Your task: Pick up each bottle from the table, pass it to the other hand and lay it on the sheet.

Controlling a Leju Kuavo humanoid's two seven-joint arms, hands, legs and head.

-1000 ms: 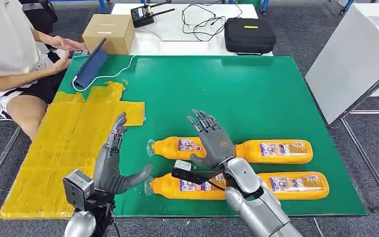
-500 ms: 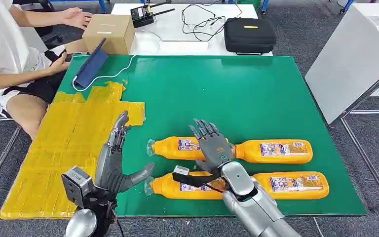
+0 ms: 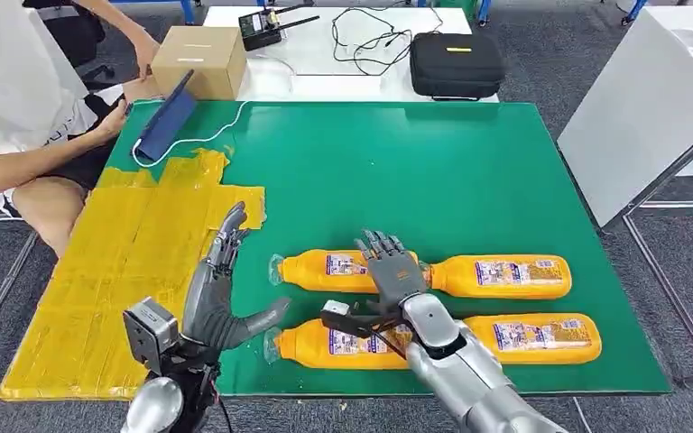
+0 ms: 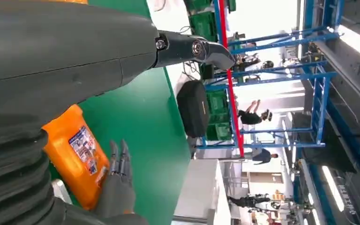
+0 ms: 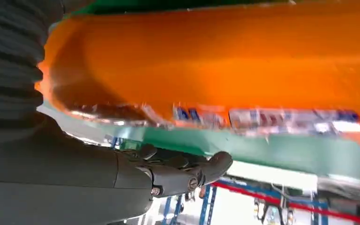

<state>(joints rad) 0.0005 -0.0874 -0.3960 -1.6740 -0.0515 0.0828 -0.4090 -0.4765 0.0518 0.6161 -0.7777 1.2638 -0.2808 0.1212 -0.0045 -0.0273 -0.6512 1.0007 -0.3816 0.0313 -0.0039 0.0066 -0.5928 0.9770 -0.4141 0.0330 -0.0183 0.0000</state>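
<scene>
Currently at the pick step, nothing lifted yet. Left to right: yellow sheet (image 3: 117, 280) taped flat on the left part of the green tabletop (image 3: 433, 171), no bottle on it. Left robot hand (image 3: 219, 293) hovers at the sheet's right edge, fingers spread and thumb out, holding nothing — looks staged to receive. Next, four orange bottles lie on their sides in two rows, all on bare tabletop right of the sheet. Right robot hand (image 3: 392, 275) sits low over the right end of the far-left bottle (image 3: 329, 270), fingers extended and apart, not wrapped around it; contact I can't tell. Far-right bottle (image 3: 501, 275) and near-right bottle (image 3: 537, 336) untouched.

Next move, my read: right robot hand has to close around one left bottle's body, lift, then carry it toward the left robot hand for transfer.

Labels: white-blue wrap on each bottle, print too small and blurred to read. No brand legible.
</scene>
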